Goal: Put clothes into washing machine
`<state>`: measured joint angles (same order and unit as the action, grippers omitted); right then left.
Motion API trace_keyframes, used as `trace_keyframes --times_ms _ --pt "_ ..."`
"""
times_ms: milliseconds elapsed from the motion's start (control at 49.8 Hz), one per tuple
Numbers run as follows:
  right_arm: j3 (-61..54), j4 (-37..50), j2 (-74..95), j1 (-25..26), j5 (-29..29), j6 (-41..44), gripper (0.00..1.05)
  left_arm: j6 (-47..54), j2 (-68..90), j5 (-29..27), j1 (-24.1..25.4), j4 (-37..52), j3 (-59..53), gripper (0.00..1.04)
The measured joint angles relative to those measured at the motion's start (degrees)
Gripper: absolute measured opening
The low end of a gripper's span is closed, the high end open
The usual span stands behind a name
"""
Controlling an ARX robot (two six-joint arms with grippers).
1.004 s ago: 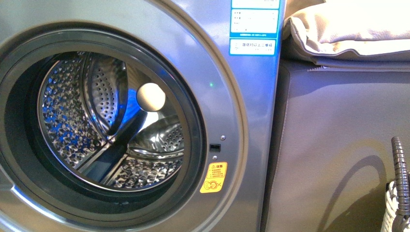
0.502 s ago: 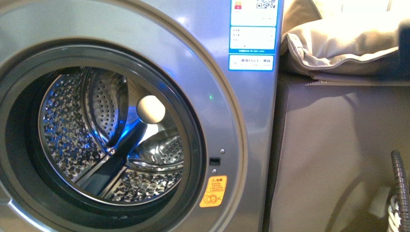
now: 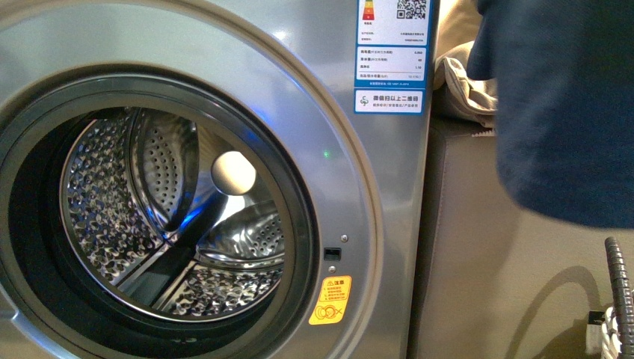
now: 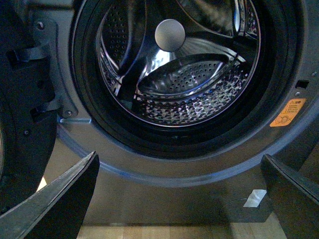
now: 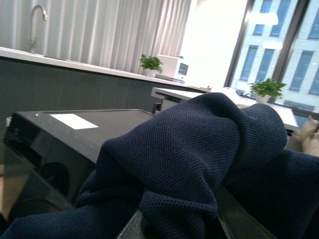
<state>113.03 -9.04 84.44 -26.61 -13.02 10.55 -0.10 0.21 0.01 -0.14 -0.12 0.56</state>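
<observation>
The washing machine (image 3: 224, 45) stood with its porthole open, its steel drum (image 3: 112, 194) showing. The clothes (image 3: 568, 112) hung just right of the machine, level with its upper labels, before the neighbouring cabinet (image 3: 478, 262). The right gripper (image 5: 179, 221), raised high, was clenched on the bunched navy fabric. The left gripper (image 4: 177, 199) hovered low before the machine's porthole, aimed at its lower rim, fingers (image 4: 60, 199) spread wide, grasping nothing.

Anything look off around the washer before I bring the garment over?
Nothing stands out. The washing machine has its porthole open, the drum looks empty and undamaged, and the clothes hang bunched but intact to its right.
</observation>
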Motion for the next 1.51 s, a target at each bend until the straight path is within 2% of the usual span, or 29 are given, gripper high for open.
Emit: trace_keyframes --times_ms 161,341,1505 --pt "1.3 -0.4 2.3 -6.8 1.6 0.3 0.12 0.0 0.0 0.0 0.0 0.0 0.0 0.98" --pt "1.3 -0.4 3.8 -10.1 1.2 0.4 0.12 0.0 0.0 0.0 0.0 0.0 0.0 0.98" --pt "0.6 0.6 4.3 -10.8 0.3 0.2 0.12 -0.4 0.1 1.1 0.3 0.0 0.0 0.98"
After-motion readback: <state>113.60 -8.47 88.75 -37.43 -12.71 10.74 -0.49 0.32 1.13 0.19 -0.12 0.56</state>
